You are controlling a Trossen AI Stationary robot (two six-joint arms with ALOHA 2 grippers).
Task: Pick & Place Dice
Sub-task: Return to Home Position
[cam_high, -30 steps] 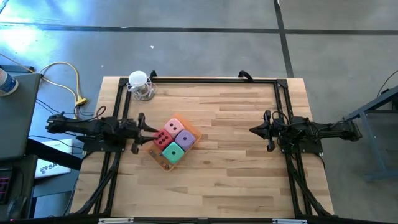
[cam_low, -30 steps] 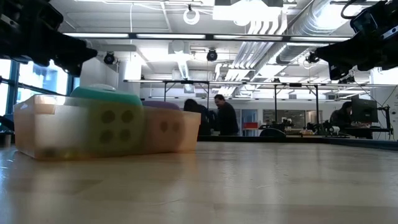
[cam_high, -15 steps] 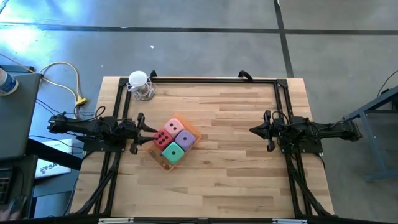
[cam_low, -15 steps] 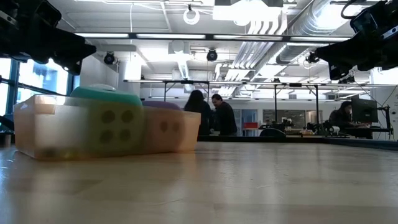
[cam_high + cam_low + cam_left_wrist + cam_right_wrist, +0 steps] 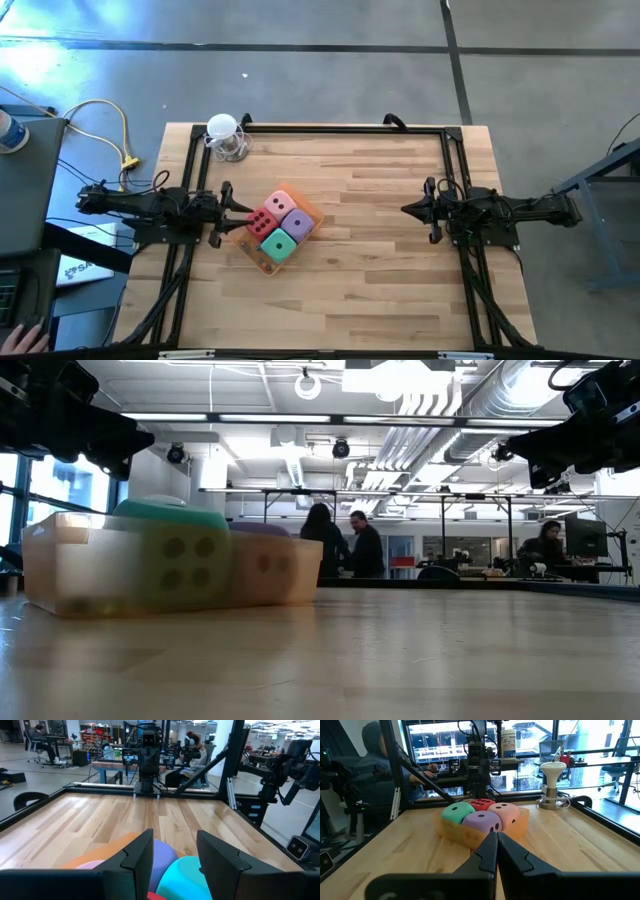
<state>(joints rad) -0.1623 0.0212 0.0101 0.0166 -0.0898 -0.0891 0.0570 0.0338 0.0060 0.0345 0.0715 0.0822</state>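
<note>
A hand (image 5: 22, 340) now shows at the bottom-left edge of the high view, off the table (image 5: 380, 270); a second ago it wasn't there.

The left gripper (image 5: 174, 839) is in the same spot as half a second ago, raised just beside the left side of the orange tray (image 5: 254, 256). Its fingers are partly open with nothing between them.

The dice haven't moved and all four sit packed in the tray, left of table centre:
- The red die (image 5: 262, 220) is on the left, nearest the left gripper.
- The pink die (image 5: 283, 203) is at the back.
- The purple die (image 5: 298, 224) is on the right.
- The teal die (image 5: 279, 245) is at the front.

A white knobbed object (image 5: 225, 135) stands at the back-left corner of the table, same as before.

The right gripper (image 5: 496, 840) is well apart on the right side of the table and points at the tray. Its fingers are pressed together and empty, with no change from a second ago.

In the low view both arms hang high at the picture's edges. In the room behind, two standing people (image 5: 340, 545) are now closer together than a second ago. The seated person (image 5: 548, 545) at far right has shifted slightly.
</note>
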